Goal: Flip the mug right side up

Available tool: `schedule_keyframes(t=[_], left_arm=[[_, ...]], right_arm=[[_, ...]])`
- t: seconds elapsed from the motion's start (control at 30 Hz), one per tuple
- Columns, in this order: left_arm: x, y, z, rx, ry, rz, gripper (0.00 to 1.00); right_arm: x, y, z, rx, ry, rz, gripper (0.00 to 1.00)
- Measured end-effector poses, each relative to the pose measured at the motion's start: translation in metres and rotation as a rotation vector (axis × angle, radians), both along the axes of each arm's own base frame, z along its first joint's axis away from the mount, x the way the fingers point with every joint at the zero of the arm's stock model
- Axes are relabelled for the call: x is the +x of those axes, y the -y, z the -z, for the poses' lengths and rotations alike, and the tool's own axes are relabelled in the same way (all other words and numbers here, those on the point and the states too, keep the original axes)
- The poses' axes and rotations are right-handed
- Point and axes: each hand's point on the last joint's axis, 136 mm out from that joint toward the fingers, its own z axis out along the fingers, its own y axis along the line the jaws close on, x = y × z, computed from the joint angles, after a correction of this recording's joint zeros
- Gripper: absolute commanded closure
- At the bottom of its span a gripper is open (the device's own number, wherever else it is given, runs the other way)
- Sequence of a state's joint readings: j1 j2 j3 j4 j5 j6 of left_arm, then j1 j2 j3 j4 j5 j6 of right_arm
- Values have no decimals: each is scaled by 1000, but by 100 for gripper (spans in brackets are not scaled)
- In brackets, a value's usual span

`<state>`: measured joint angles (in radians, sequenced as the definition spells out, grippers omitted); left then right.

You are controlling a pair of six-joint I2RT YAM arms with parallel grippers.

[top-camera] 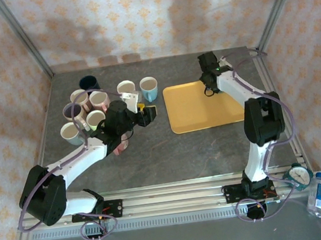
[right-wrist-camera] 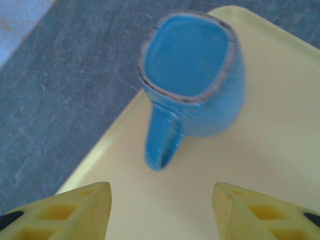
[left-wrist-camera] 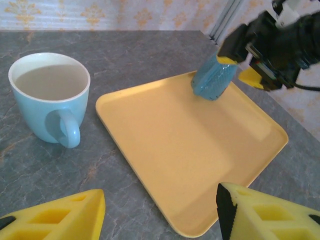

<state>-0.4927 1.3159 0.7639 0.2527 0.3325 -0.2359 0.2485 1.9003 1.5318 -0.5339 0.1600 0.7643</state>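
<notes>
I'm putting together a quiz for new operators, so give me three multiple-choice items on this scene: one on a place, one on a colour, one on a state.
1. Where is the blue mug in front of the right gripper? A on the tray; B on the bare table; C on the frame rail.
2. What colour is the tray? A green; B yellow; C red.
3. How does the light blue mug stand? A upside down; B on its side; C upright.
Answers: 1 A, the tray's surface lies under it. 2 B, it shows plain yellow. 3 C, its open mouth faces up.
</notes>
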Motion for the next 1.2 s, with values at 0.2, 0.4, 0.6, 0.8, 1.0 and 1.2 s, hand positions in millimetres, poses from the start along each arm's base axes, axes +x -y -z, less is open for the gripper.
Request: schedule_keyframes(t=[0.2, 0.4, 0.6, 0.8, 1.0, 1.2], left_arm=[[-3, -2, 5, 11, -20, 33, 39], [-8, -6, 0, 11, 5, 40, 39], [-7, -11, 1, 16, 8, 34, 39], [-10, -15, 12, 20, -17, 37, 39], [-10, -16, 13, 14, -15, 36, 40], [-9, -17, 14, 12, -14, 30, 40]], right_arm=[[26, -2, 11, -28, -12, 80, 42], [29, 5, 35, -66, -68, 142, 46], [25, 10, 52, -104, -122, 155, 56], [20, 19, 56, -145, -148, 134, 65], [-9, 30, 73, -180, -230, 63, 69], [-15, 30, 71, -205, -238, -38, 65]])
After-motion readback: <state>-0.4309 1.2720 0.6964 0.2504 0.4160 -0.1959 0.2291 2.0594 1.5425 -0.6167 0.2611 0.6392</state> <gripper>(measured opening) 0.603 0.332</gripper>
